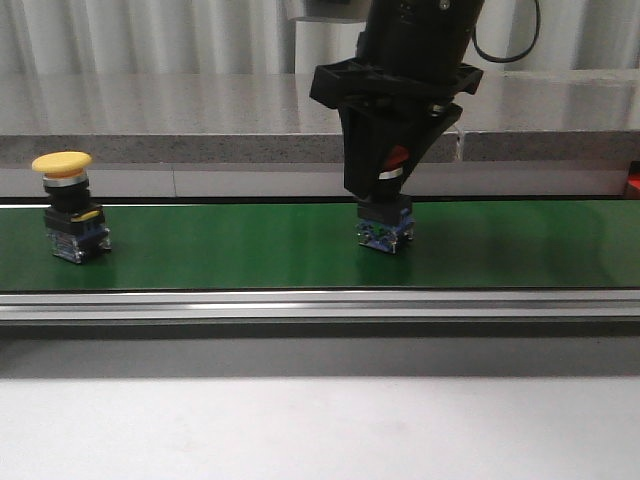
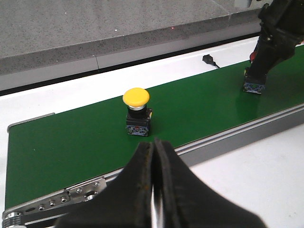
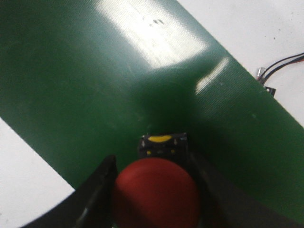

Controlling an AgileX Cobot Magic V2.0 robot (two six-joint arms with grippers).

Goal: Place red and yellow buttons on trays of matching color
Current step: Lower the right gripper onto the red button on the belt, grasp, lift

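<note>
red mushroom-capped push button [image 3: 156, 194] on green conveyor belt [image 1: 250, 245]: right gripper [image 1: 392, 165] fingers clasp its cap. keep grip square, lift straight. yellow mushroom-capped push button [image 1: 62, 163] at belt's left end. left gripper [image 2: 154, 180]: pinched together, empty.

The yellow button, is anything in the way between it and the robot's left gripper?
No, nothing visible is in the way. The yellow button stands alone on the green belt, just beyond the shut left gripper. The red button sits far along the belt, between the right gripper's fingers.
</note>
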